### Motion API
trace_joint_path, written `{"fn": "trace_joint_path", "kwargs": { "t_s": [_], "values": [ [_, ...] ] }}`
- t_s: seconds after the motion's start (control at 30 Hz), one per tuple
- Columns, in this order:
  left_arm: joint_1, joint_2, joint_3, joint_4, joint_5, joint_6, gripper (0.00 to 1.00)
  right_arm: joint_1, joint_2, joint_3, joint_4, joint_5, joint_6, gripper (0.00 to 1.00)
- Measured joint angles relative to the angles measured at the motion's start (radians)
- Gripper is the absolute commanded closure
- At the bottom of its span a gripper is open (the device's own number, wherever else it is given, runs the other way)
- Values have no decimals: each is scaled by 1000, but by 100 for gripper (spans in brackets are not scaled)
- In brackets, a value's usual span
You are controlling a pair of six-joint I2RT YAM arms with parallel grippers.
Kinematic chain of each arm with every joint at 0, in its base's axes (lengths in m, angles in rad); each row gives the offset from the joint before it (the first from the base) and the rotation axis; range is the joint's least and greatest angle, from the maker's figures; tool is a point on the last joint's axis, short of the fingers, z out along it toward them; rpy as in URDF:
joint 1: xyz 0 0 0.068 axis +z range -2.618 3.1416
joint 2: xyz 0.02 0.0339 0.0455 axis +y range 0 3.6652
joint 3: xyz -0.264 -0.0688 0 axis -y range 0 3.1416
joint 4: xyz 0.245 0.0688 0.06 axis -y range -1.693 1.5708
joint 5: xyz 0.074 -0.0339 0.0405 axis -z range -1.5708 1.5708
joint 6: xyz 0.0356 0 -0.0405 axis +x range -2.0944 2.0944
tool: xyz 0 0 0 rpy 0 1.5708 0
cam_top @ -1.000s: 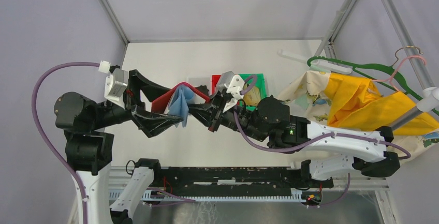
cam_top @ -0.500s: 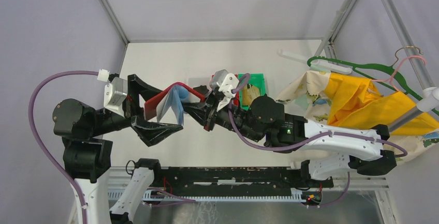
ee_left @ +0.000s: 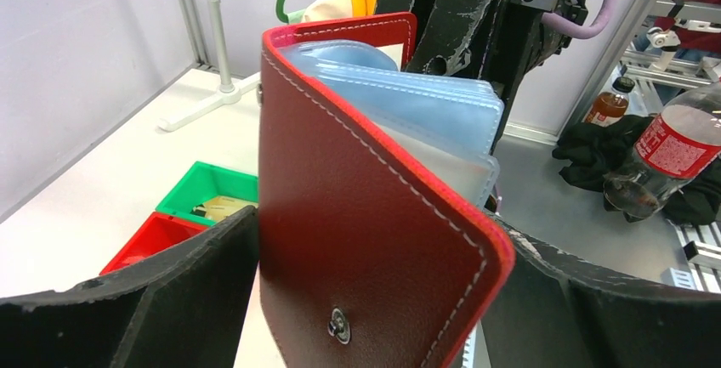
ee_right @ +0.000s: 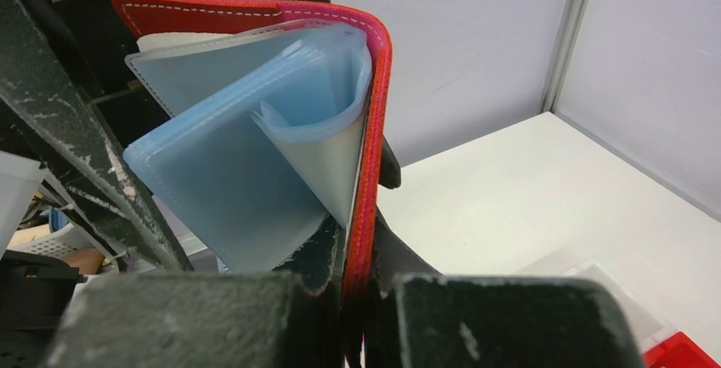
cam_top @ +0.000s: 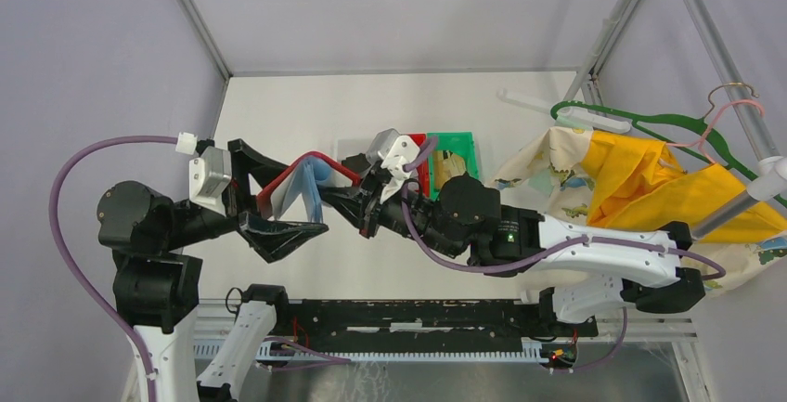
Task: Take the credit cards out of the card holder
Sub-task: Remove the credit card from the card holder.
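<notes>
Red card holder (cam_top: 302, 184) — open, aloft

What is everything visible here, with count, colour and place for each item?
card holder: one, red with pale blue leaves, held up open between both hands.
green tray: one, green, on the table beyond the right hand.
tan item: one, inside the green tray; too small to identify.
red tray: one, red, left of the green tray.
clear tray: one, transparent, left of the red tray.
hangers: two, green and pink, table's far right.
cloths: two, yellow and patterned cream, under the hangers.
bottles: two, clear with red label and small brown, beyond the table's edge.
left hand: one, black, jaws wide around one cover; grip unclear.
right hand: one, black, pinched shut on the other cover.
</notes>
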Motion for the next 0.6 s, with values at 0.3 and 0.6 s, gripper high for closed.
{"fn": "trace_joint_path", "kwargs": {
  "t_s": [0.3,0.6],
  "values": [
    [0,27,28,-15,58,6,22,-3,-104,-120,62,-60,-5,100],
    [0,28,27,42,36,-42,9,-10,-121,-132,80,-85,14,100]
  ]
}}
